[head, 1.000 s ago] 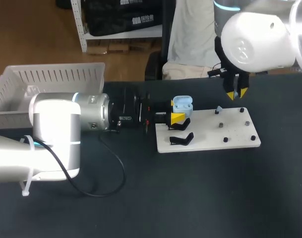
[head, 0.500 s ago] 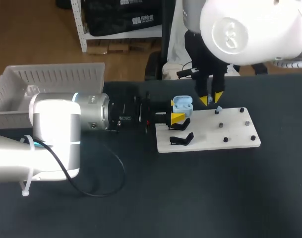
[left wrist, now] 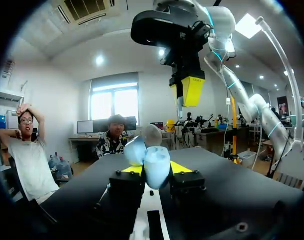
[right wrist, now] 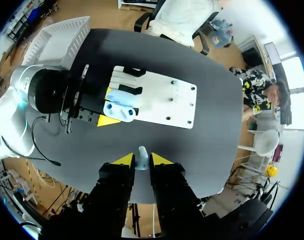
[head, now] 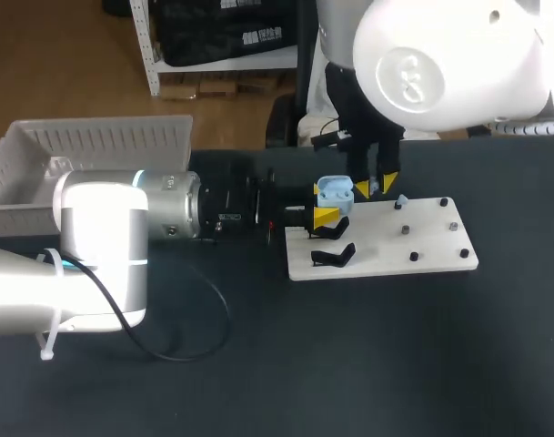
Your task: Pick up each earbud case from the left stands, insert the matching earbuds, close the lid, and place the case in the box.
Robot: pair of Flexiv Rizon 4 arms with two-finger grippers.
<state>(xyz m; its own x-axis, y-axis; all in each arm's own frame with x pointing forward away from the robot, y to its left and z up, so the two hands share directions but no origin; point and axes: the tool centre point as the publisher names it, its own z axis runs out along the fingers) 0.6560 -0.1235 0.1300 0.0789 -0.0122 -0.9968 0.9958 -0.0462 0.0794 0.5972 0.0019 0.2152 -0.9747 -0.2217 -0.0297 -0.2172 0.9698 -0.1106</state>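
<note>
The case [head: 334,192], lid open, was clamped by its sides in the left pincer [head: 322,203] at the board's [head: 422,241] left end. The right pincer [right wrist: 140,161] was closed on a small earbud [right wrist: 142,153], just beside the case. Both looked light, hard and smooth, so likely to slip; the earbud probably needs a gentle pinch. The stands [head: 334,255] crowded close under the case. The worktop [head: 367,364] gave open room, with the box [head: 85,146] well apart.

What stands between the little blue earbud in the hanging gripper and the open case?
Nothing visible. The right gripper holds the earbud in open air above the case, whose lid stands open in the left gripper.
</note>
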